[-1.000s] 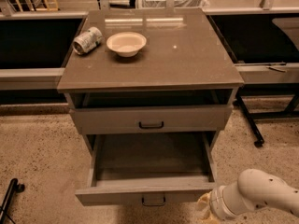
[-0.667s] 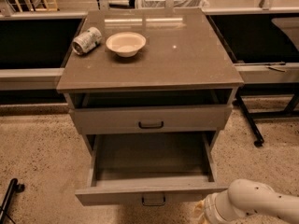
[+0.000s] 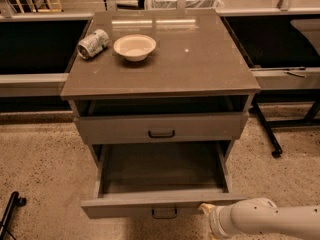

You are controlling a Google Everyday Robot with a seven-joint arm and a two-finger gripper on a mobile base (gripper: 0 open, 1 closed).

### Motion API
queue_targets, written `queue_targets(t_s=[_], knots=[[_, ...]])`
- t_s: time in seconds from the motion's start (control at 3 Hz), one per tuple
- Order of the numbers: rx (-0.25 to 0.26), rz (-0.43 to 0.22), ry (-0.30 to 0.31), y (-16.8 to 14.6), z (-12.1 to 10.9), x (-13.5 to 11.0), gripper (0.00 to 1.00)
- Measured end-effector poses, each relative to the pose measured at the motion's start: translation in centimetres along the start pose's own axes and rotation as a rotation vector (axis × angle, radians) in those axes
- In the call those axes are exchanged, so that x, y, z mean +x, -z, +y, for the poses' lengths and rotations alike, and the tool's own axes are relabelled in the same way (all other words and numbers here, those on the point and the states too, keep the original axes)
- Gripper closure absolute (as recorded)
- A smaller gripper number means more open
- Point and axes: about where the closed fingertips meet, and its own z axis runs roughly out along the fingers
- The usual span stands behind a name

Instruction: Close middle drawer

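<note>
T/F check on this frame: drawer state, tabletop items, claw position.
1. The middle drawer is pulled far out. True.
2. A bowl sits in its tray. False: the bowl sits on the cabinet top.
3. The can stands upright. False: it lies on its side, left of the bowl.
4. The claw is at the right end of the drawer's face panel. True.
5. The claw is on the handle. False: it is right of it.

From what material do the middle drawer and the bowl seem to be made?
The middle drawer: likely grey-painted wood, matte, flat boards. The bowl: perhaps ceramic or plastic, cream, smooth. The gripper is by the drawer's front right corner.
</note>
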Motion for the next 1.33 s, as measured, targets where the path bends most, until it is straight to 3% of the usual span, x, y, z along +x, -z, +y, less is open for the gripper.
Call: queue_targets(t_s=[0.33, 0.67, 1.0, 1.33], knots=[[0.000, 0.000, 0.000, 0.0, 0.1, 0.0, 0.00], [-0.015, -0.006, 0.002, 0.1, 0.5, -0.1, 0.00], [-0.064, -0.026, 0.071, -0.2, 1.4, -1.1, 0.18], [-0.103, -0.101, 0.106, -0.9, 1.2, -1.8, 0.42]])
